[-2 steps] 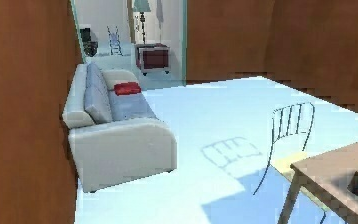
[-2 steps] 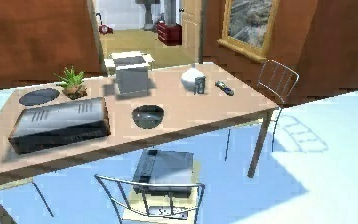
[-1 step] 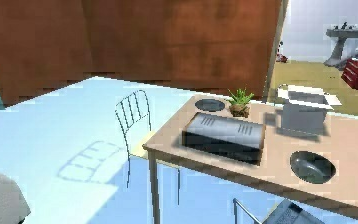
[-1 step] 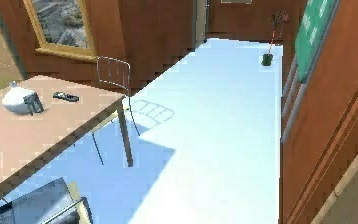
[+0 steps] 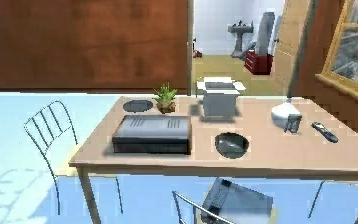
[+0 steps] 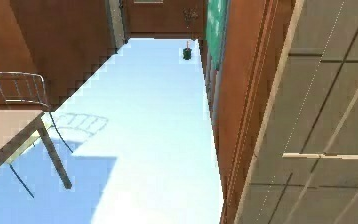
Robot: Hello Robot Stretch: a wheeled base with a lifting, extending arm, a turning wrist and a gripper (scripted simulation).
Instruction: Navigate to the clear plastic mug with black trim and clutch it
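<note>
A wooden table [image 5: 277, 155] stands in front of me in the forward view. Near its right end sits a small pale rounded vessel with a dark part on its side [image 5: 287, 118], which may be the mug. A dark bowl [image 5: 232, 145] lies near the table's front edge. The table's corner [image 6: 7, 130] also appears at the arm side view's left.
Also on the table are a dark flat box [image 5: 152, 133], a potted plant [image 5: 166, 97], a dark plate [image 5: 137, 105], a white box [image 5: 220, 98] and a remote [image 5: 325, 131]. Wire chairs [image 5: 52, 130] [image 5: 227, 205] flank it. Beyond is a doorway with a sink [image 5: 242, 35]. Open pale floor [image 6: 147, 120] runs beside a wooden wall [image 6: 247, 100].
</note>
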